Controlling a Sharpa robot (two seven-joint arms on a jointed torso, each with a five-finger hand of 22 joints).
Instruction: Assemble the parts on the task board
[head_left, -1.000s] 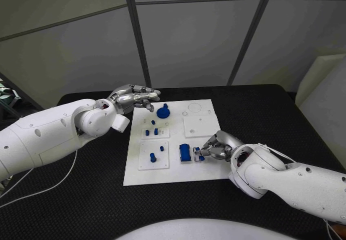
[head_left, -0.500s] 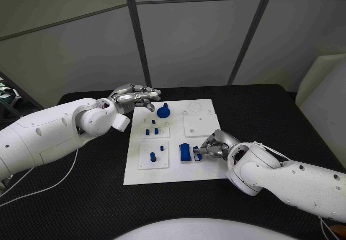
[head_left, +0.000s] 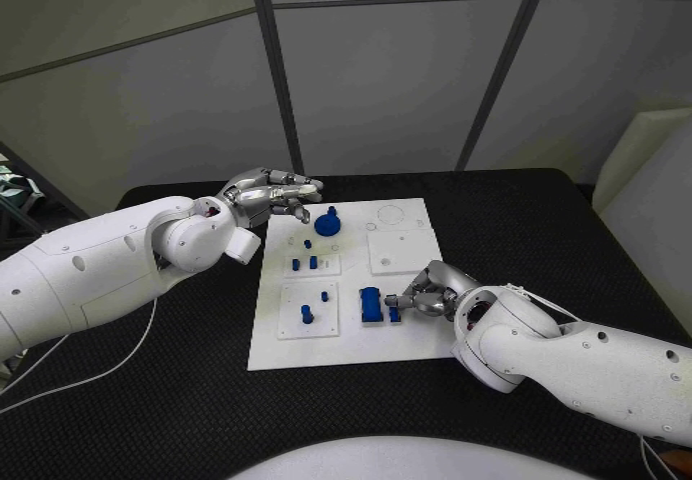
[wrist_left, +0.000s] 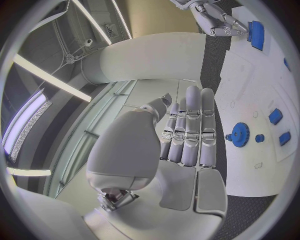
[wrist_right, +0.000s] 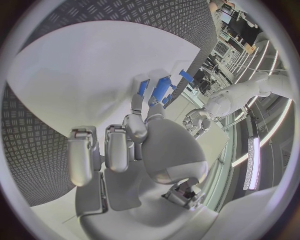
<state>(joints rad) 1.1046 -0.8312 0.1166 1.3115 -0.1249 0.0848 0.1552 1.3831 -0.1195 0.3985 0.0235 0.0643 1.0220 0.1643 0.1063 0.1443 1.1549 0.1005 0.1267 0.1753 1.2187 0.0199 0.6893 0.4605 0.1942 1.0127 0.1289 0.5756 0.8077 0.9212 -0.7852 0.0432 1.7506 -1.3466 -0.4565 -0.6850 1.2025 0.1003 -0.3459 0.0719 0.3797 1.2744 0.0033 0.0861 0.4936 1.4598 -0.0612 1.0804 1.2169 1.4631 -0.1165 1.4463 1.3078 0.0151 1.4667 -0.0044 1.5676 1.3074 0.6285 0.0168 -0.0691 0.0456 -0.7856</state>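
The white task board (head_left: 346, 340) lies in the middle of the black table. On it stand a blue gear (head_left: 327, 224) at the far end, small blue pegs (head_left: 303, 264) in the middle, and a larger blue block (head_left: 371, 303) at the near right. My right hand (head_left: 430, 291) sits low at the board's right edge and rests its fingertips on a small blue piece (head_left: 395, 313) right beside the block; the piece (wrist_right: 144, 87) shows at its fingertips next to the block (wrist_right: 162, 87). My left hand (head_left: 271, 193) hovers at the board's far left corner, fingers nearly straight, holding nothing.
Two more blue pegs (head_left: 307, 314) stand in the near left plate of the board. The far right plate (head_left: 401, 250) carries nothing. Black table (head_left: 577, 230) surrounds the board, and a cable (head_left: 87, 375) trails at the left.
My right hand has crept slightly left, towards the blue block, with the small piece at its fingertips. The left hand has stayed put.
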